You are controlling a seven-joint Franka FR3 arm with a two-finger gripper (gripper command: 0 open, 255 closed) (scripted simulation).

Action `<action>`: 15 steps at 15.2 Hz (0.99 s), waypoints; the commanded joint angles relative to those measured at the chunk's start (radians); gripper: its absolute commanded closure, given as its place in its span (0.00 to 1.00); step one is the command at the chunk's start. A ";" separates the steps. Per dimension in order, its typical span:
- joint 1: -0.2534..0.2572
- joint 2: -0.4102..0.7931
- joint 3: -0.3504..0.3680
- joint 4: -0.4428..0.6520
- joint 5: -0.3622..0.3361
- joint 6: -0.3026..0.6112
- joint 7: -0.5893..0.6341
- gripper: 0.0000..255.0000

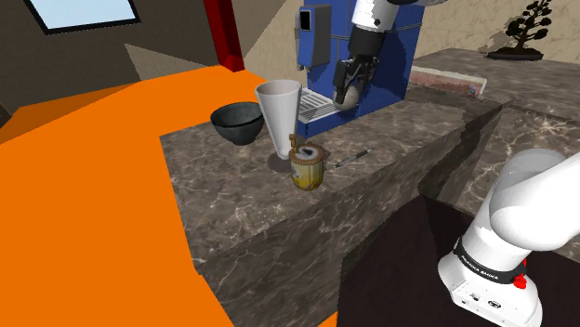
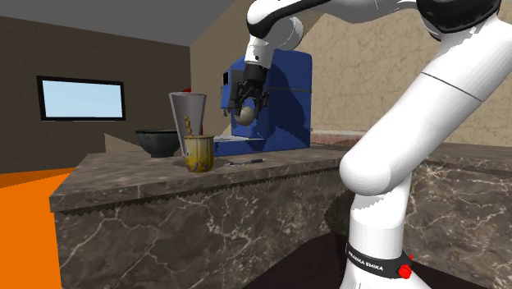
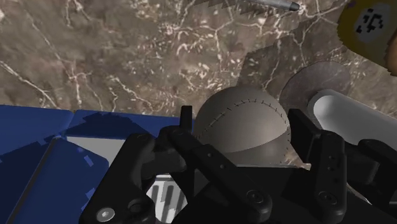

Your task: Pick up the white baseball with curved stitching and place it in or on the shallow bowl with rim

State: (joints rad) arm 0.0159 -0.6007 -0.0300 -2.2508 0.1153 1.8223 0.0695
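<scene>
Marble bench carries a dark bowl near a blue machine. Above the machine's tray, the tool pinches the ball across its middle. It looks light, hard and round, and would likely roll if set down carelessly.

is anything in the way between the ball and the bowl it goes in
Yes: the tall white cup stands on the counter between the held baseball and the dark bowl; lifting over it looks safest.

- The gripper is clasping a grey baseball in front of the blue coffee machine.
- A dark bowl is sitting on the veined tabletop, beside a tall white cup.
</scene>
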 commanded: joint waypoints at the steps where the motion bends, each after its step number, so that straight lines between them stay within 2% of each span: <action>1: 0.000 0.002 -0.001 0.028 -0.001 -0.026 0.002 1.00; 10: 0.001 0.030 -0.003 0.160 -0.003 -0.130 0.013 1.00; 15: 0.021 0.200 0.044 0.297 0.010 -0.090 0.071 1.00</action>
State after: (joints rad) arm 0.0320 -0.4338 0.0020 -1.9799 0.1225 1.7241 0.1247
